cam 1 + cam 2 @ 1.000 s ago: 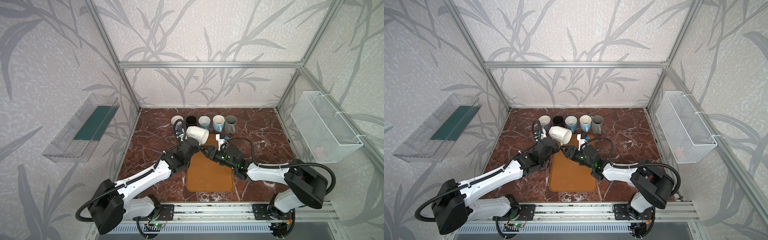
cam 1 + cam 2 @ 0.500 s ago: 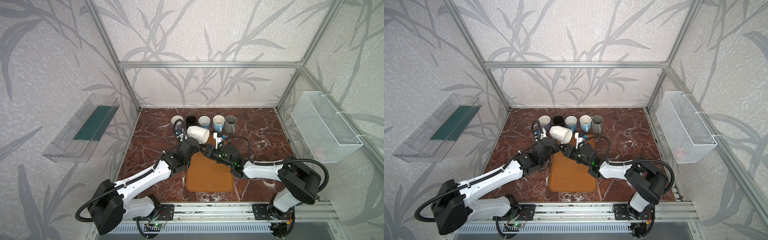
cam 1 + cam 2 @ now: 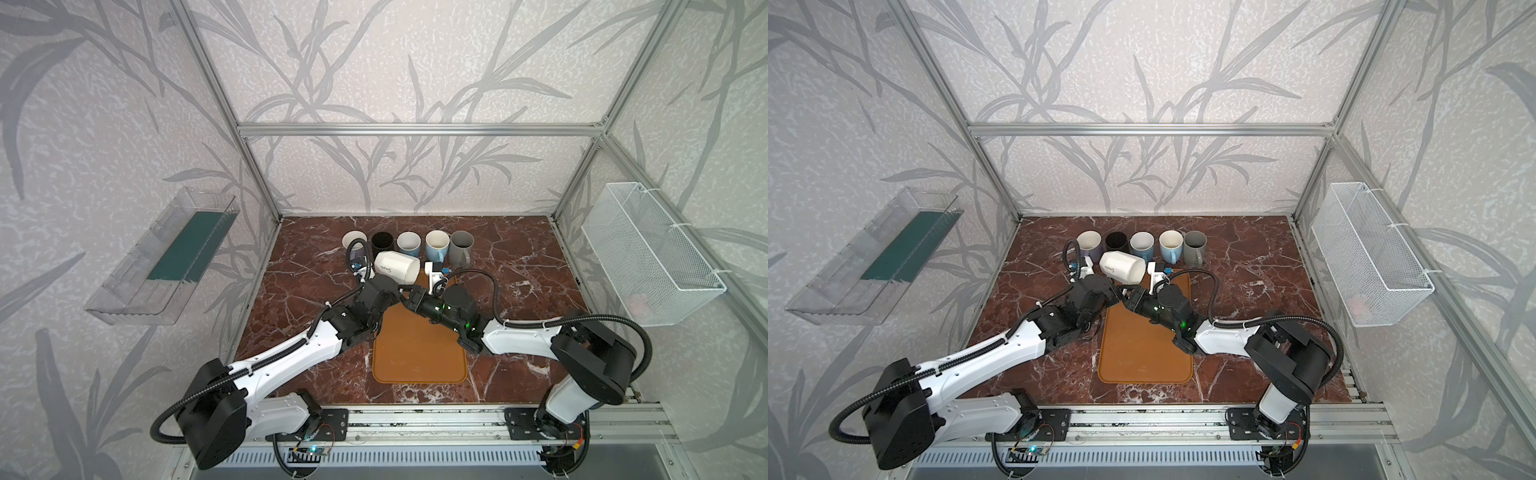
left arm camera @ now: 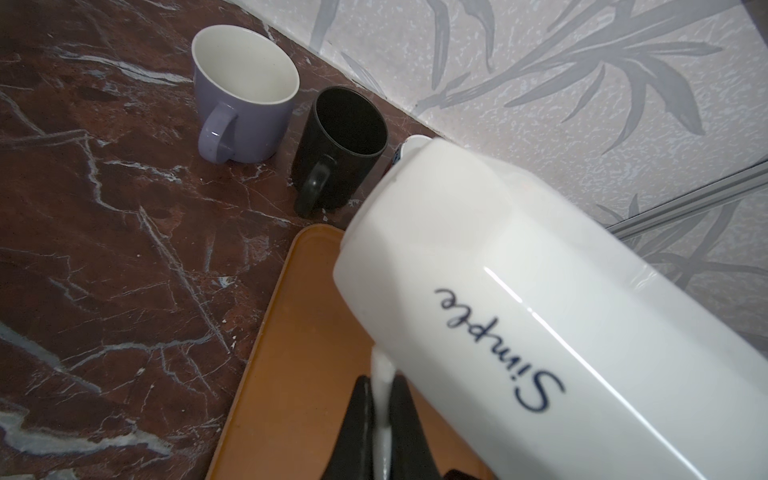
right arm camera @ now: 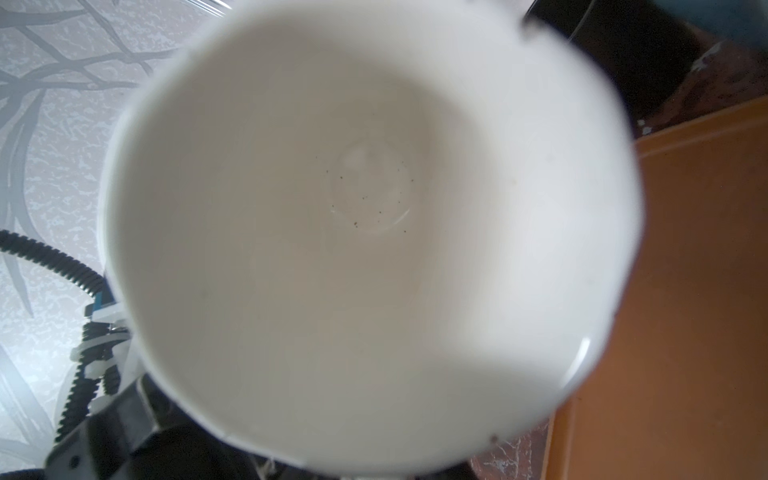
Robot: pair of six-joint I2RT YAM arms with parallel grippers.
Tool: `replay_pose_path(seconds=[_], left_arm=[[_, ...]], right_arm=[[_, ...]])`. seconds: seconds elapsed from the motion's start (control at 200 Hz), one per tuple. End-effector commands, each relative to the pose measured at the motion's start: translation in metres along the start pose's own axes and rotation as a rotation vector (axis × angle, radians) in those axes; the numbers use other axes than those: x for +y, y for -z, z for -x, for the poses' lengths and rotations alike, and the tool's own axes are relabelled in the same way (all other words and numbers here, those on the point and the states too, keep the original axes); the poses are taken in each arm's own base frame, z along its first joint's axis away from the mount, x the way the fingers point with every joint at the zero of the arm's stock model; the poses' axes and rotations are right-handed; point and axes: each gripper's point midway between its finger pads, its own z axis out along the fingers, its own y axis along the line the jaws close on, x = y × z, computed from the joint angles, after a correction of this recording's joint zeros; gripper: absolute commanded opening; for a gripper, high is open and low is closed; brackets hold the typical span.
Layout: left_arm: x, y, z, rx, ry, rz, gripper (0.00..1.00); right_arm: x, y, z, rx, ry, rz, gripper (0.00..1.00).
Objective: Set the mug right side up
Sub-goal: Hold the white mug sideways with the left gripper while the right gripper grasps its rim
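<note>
The white mug (image 3: pixel 395 268) lies sideways mid-frame, mouth facing the right hand (image 3: pixel 410 296), whose state I cannot tell; the left hand (image 4: pixel 381 384) pinches its handle (image 4: pixel 380 370).

We see a glossy white ceramic mug (image 3: pixel 392 267), "Simple" in dark blue script on its wall, tipped on its side, open mouth to the right in both top views, raised over the far end of the flat orange mat (image 3: pixel 417 353), a few dark specks inside.
</note>
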Motion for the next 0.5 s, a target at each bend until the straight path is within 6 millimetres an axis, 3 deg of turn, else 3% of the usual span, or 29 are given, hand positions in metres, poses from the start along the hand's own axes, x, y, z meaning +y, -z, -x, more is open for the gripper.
replay_pose_path(seconds=[0.0, 0.13, 0.39, 0.495], left_arm=[[-0.0166, 0.0049, 0.0218, -0.078, 0.082, -0.066, 0.00], [-0.0168, 0.0053, 0.0216, -0.077, 0.084, -0.068, 0.00], [-0.0139, 0.0060, 0.0221, -0.081, 0.086, -0.060, 0.00], [-0.0127, 0.0066, 0.0228, -0.083, 0.091, -0.058, 0.11]], right_arm=[[0.0144, -0.0056, 0.0081, -0.034, 0.018, 0.036, 0.24], [0.0112, -0.0066, 0.0076, -0.038, 0.010, 0.031, 0.12], [0.0113, -0.0070, 0.0086, -0.049, 0.016, 0.048, 0.00], [0.0136, -0.0075, 0.0083, -0.044, 0.028, 0.048, 0.00]])
